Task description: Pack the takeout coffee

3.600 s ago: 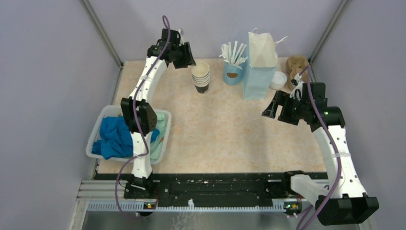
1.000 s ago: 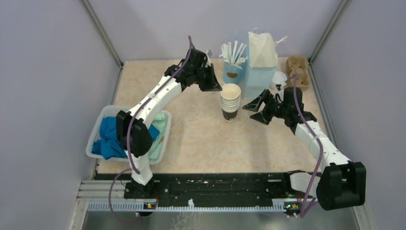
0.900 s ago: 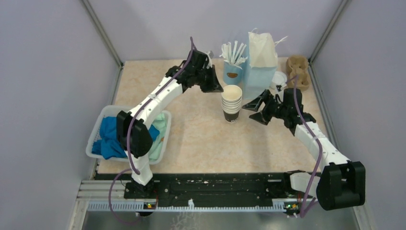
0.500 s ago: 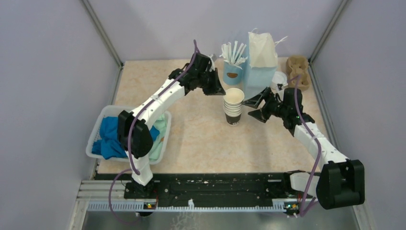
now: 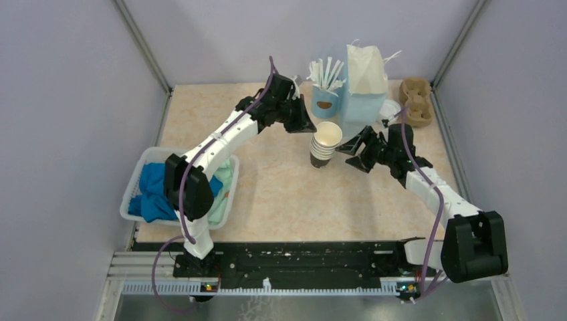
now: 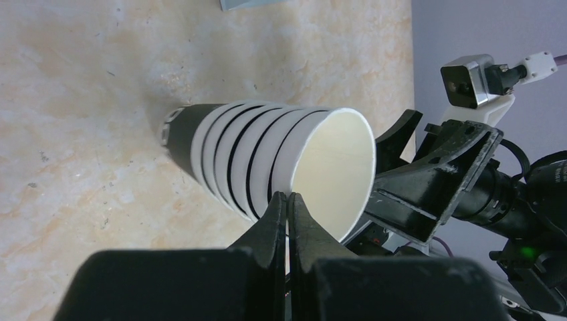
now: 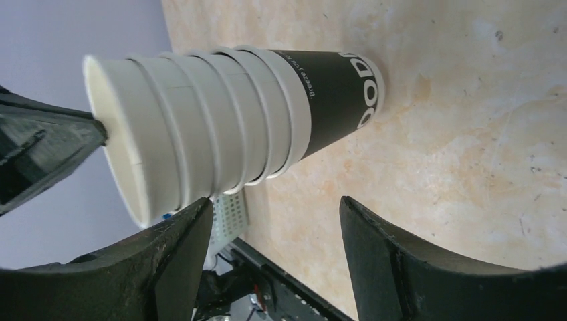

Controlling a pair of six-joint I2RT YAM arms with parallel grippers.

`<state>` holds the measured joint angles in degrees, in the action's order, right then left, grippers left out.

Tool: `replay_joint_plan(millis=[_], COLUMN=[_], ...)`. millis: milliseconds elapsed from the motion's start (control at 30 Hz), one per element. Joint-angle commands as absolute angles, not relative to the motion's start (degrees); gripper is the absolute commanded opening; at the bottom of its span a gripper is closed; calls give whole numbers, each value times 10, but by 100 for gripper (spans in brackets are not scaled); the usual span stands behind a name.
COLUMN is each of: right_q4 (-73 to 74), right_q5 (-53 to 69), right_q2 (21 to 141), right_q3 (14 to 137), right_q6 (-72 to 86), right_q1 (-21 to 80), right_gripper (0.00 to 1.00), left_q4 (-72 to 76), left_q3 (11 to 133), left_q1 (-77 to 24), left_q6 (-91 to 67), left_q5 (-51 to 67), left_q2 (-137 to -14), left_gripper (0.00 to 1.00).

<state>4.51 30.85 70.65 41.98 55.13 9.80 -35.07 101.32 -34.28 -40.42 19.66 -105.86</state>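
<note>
Seems I'm freeing one cup: my left gripper (image 6: 287, 198) clenched on the top rim of the tilted cup stack (image 5: 323, 144) before the bag (image 5: 364, 100), right gripper (image 7: 274, 208) part open beside it, due to clamp low; a pile of white lids stands at the bag's right.

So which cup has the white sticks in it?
The light blue cup at the back, next to the blue paper bag. The stacked cream-and-black paper cups in front of it hold no sticks.
</note>
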Motion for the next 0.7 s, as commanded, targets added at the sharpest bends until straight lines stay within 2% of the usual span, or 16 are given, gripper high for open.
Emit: replay_joint_plan(millis=[0, 233, 433, 667], right_q4=[77, 133, 238, 209], right_q5=[256, 213, 151, 212], right_q2=[709, 711, 666, 628], right_q3=[428, 452, 494, 501], right_q6=[504, 467, 390, 416], right_q1=[117, 134, 134, 126], right_gripper=[69, 69, 70, 77], left_q4=[-302, -296, -315, -311], left_q3=[1004, 974, 997, 1010], left_q1=[-347, -348, -360, -372], left_q6=[-419, -412, -380, -370], left_q5=[222, 208, 177, 169], left_q2=[-1028, -1011, -1006, -994], left_gripper=[0, 0, 0, 0])
